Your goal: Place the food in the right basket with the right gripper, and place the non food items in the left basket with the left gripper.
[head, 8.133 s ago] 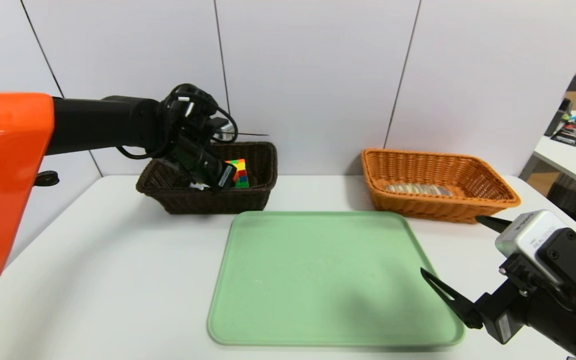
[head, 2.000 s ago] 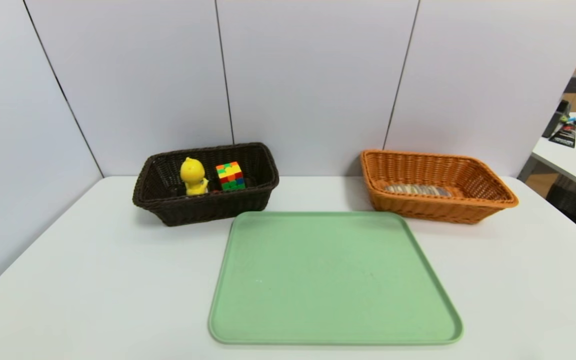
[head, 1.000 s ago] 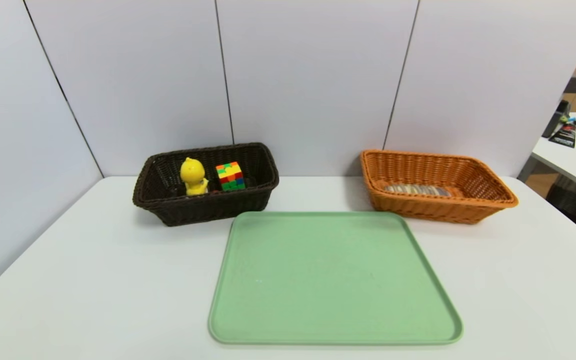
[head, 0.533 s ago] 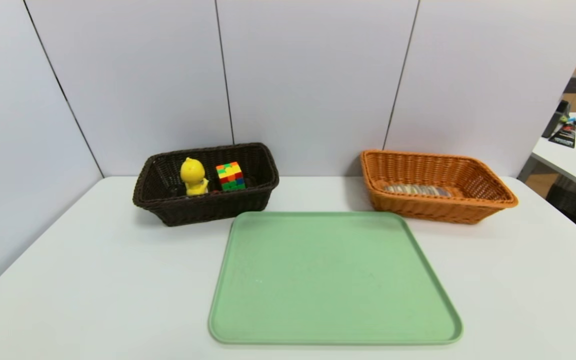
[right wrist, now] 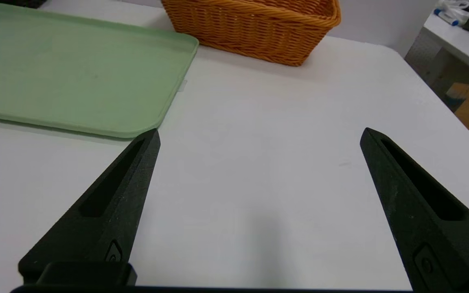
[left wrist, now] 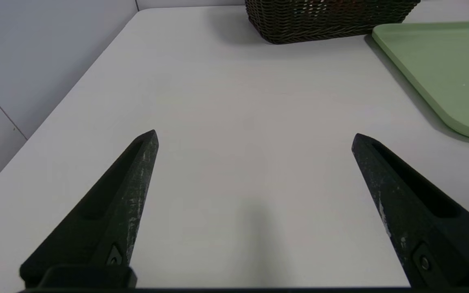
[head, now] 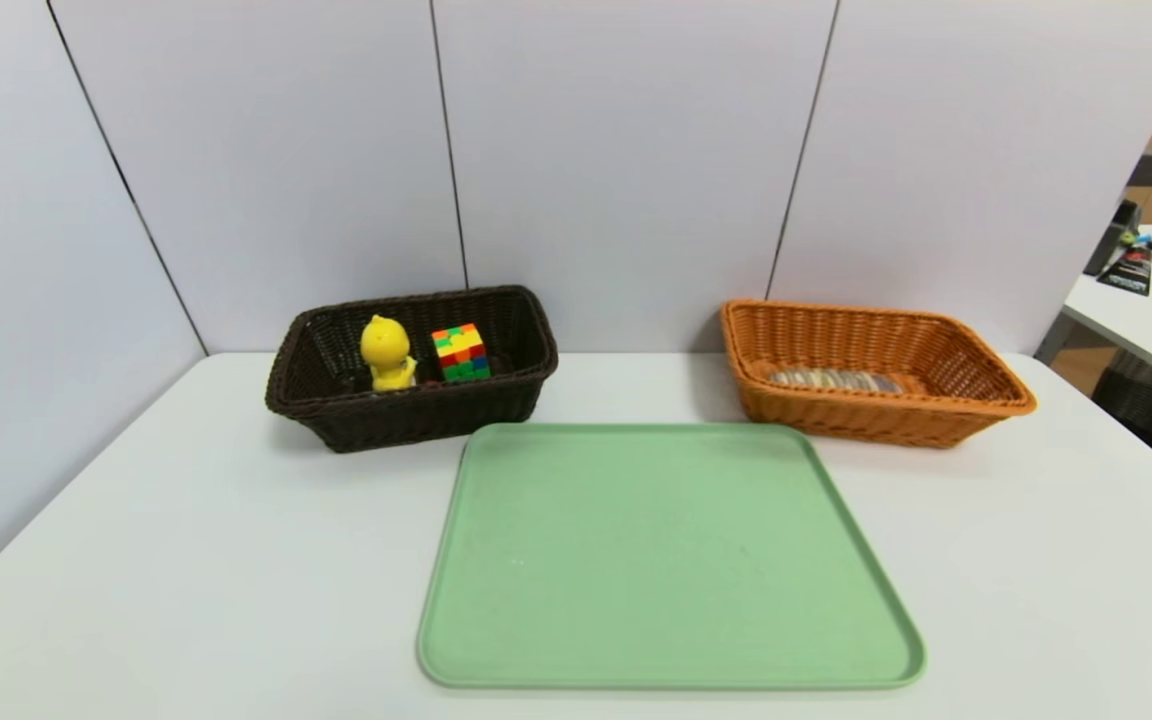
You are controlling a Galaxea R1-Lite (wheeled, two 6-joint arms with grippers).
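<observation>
Two toys in left basket (head: 336, 415), one loaf (head: 836, 380) in right basket (head: 896, 420); both grippers' jaws wide.

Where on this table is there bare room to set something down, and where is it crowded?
The green tray lies bare between the baskets. White table is free on the tray's left, under the open left end effector, and on its right, under the open right end effector. Crowded: the dark basket with yellow duck and cube.

Head high; wrists low, sharing tray (head: 671, 560).
</observation>
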